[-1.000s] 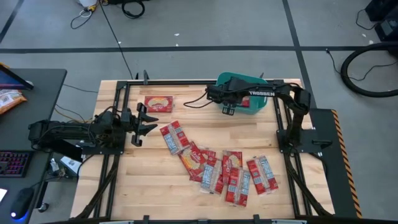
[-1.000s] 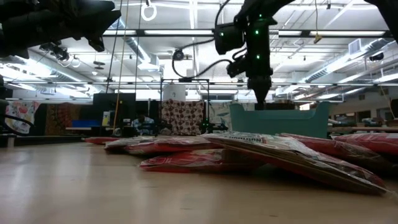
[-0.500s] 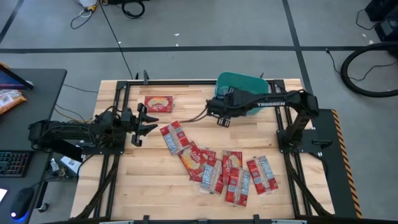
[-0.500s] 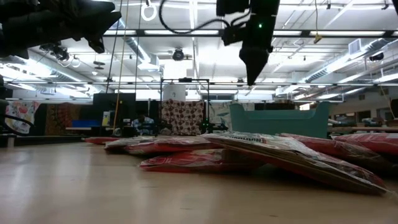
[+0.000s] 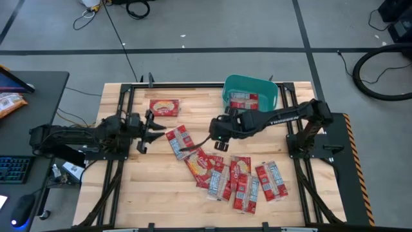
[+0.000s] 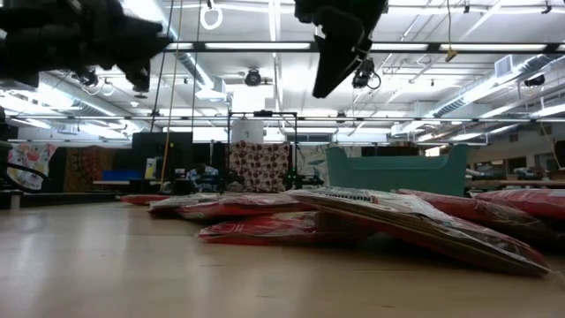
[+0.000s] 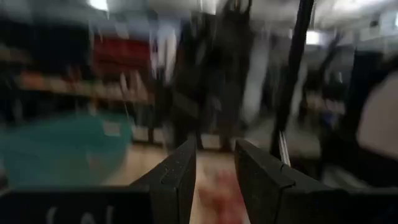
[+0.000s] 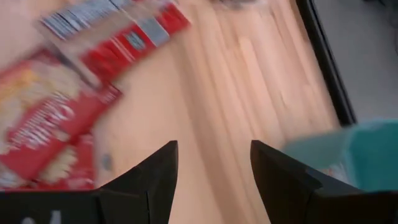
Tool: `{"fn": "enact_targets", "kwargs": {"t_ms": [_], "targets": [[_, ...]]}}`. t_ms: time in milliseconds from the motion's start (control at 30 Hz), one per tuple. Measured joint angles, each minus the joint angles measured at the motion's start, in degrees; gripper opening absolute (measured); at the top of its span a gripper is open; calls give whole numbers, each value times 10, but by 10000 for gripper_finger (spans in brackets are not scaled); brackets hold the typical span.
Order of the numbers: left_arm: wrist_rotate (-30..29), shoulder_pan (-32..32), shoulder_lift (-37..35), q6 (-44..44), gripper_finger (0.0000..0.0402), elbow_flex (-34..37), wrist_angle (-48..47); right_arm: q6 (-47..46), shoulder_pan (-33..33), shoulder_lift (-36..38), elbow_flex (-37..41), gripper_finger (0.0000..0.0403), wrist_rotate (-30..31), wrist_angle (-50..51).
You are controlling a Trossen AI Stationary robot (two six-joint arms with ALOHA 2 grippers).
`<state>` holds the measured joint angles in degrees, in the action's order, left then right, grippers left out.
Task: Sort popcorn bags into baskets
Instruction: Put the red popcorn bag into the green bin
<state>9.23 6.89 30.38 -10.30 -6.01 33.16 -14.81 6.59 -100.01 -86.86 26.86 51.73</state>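
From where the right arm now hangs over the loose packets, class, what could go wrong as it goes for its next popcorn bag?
1. The popcorn bags overlap in a heap, so the open right gripper might pinch two, or drag a neighbour.
2. The left gripper waits close by the nearest bag; reaching there could crowd the two arms.
3. The basket sits at the table's far edge, already holding a bag; a badly aimed drop might land outside.
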Motion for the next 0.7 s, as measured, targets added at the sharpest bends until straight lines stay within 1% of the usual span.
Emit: {"fn": "enact_targets", "kwargs": {"t_ms": [67,133,200,300,433,500,567,700], "targets": [[-3,0,1,-3,116,-24,-74,7,10,0,18,206,-9,-35],[-18,0,9,-2,116,-44,-104,9,20,0,40,206,-24,-74],[-20,0,16,4,116,-48,-114,9,28,0,69,206,-42,-115],[-21,0,37,3,116,-48,-113,0,41,-1,97,206,-49,-135],[-20,-12,70,3,116,-49,-113,-15,55,-1,108,206,-79,-158],[-11,-25,90,4,116,-49,-121,-16,63,-1,107,206,-85,-179],[-4,-42,113,5,116,-49,-124,-11,71,-1,107,206,-75,-181],[-14,-91,150,25,117,-49,-125,-6,81,-1,107,205,-22,-167]]}}
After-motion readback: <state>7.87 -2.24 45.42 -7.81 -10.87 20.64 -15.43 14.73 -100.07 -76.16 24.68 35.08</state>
